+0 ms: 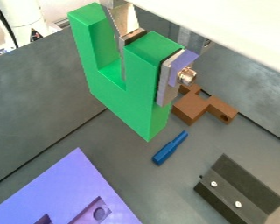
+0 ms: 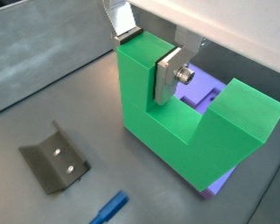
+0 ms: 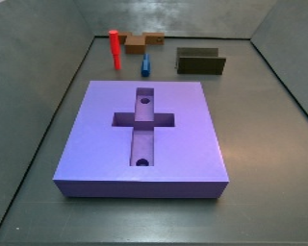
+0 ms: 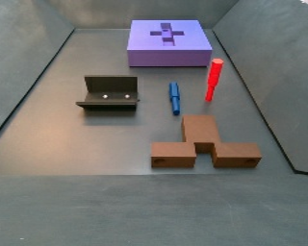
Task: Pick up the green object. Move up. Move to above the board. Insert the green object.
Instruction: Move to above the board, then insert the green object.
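My gripper (image 1: pixel 145 74) is shut on the green object (image 1: pixel 129 87), a bright green U-shaped block. One prong sits between the silver fingers and the block hangs clear above the grey floor. The grip shows in both wrist views; the gripper (image 2: pixel 145 57) clamps the same prong of the green object (image 2: pixel 184 131). The board (image 1: pixel 60 192), a purple slab, lies below, and its edge (image 2: pixel 208 94) shows behind the block. In both side views the board (image 3: pixel 189 135) (image 4: pixel 143 53) shows its cross-shaped recess and two holes. Neither the gripper nor the green object appears there.
A thin red peg (image 3: pixel 115 48) (image 4: pixel 214 79) stands upright near the board. A blue peg (image 1: pixel 171 147) (image 4: pixel 173 96) lies on the floor. A brown piece (image 1: pixel 203 107) (image 4: pixel 202 144) lies beyond it. The dark fixture (image 2: pixel 55 157) (image 4: pixel 108 93) stands beside them. Grey walls surround the floor.
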You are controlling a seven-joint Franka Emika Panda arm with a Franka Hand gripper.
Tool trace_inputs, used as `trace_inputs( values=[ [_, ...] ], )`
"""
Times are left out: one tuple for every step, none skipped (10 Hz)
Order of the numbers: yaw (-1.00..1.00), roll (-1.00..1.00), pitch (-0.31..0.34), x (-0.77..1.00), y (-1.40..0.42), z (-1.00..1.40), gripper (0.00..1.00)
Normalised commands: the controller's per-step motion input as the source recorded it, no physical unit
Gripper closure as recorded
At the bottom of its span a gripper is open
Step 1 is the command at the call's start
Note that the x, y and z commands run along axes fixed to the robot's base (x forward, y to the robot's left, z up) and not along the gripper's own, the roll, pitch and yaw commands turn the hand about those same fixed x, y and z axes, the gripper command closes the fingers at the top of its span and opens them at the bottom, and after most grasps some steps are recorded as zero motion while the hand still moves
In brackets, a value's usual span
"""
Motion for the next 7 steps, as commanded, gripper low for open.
trace_inputs(
  values=[
    [-0.2, 0.12, 0.152, 0.02, -1.4, 0.37, 1.0],
    [-0.13, 0.12, 0.149, 0.03, -1.4, 0.38, 1.0],
    [-0.07, 0.06, 0.141, 0.1, -1.4, 0.38, 1.0],
    [-0.02, 0.05, 0.145, 0.09, -0.74, 0.2, 1.0],
    [-0.02, 0.04, 0.144, 0.09, -0.38, 0.11, 1.0],
    [-0.01, 0.02, 0.128, 0.08, -0.25, 0.08, 1.0],
    [0.0, 0.0, -0.006, 0.0, -0.01, 0.0, 1.0]
  ],
)
